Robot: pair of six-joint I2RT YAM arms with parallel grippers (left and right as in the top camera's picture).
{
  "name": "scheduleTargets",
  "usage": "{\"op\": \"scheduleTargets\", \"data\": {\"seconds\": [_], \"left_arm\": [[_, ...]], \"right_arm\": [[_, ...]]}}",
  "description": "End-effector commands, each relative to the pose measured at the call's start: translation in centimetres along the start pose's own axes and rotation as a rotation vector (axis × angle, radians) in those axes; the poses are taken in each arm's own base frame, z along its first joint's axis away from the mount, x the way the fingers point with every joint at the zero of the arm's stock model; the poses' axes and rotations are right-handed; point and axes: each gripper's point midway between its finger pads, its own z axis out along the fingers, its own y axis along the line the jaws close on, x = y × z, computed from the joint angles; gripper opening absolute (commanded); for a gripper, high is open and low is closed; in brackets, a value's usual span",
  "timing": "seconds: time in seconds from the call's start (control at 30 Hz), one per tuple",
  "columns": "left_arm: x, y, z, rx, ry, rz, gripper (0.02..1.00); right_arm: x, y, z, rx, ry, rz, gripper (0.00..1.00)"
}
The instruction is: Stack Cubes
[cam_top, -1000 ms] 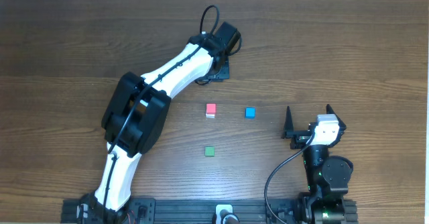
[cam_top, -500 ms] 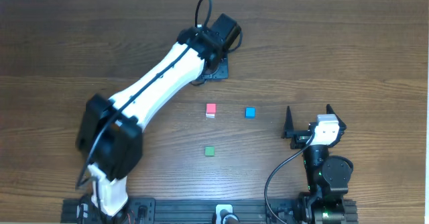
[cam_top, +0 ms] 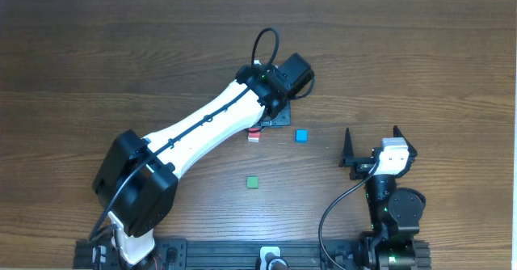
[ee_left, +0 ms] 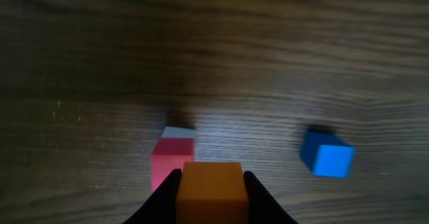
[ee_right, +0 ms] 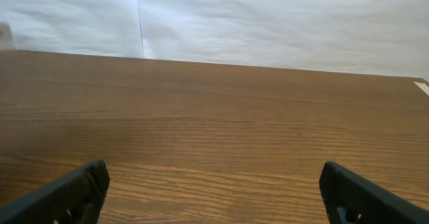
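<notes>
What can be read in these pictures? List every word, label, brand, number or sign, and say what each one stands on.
None: no word, label, brand, number or sign can be read in any view.
The orange cube in the left hand, the pink cube, the blue cube and the green cube all show plain faces.
The wooden table bears no print.

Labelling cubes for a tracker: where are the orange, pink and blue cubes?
orange cube [ee_left: 211, 187], left wrist view, its near face.
pink cube [ee_left: 167, 159], left wrist view, its visible side.
blue cube [ee_left: 332, 161], left wrist view, its lighter face.
</notes>
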Motion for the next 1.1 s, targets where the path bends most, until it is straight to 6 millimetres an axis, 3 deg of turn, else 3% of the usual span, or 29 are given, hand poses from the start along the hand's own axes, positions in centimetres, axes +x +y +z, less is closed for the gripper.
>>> {"op": "scheduleTargets", "data": {"seconds": [0.03, 1.1], "left_arm": [[0.7, 1.4, 0.4, -0.025, -0.001, -0.053, 0.132], [1.5, 2.9, 1.4, -0.069, 0.007, -0.078, 0.137]], "right_arm": [[0.1, 0.0, 0.0, -0.004, -0.003, -0.001, 0.993], [0.1, 0.0, 0.0, -0.004, -0.003, -0.001, 0.993]]}}
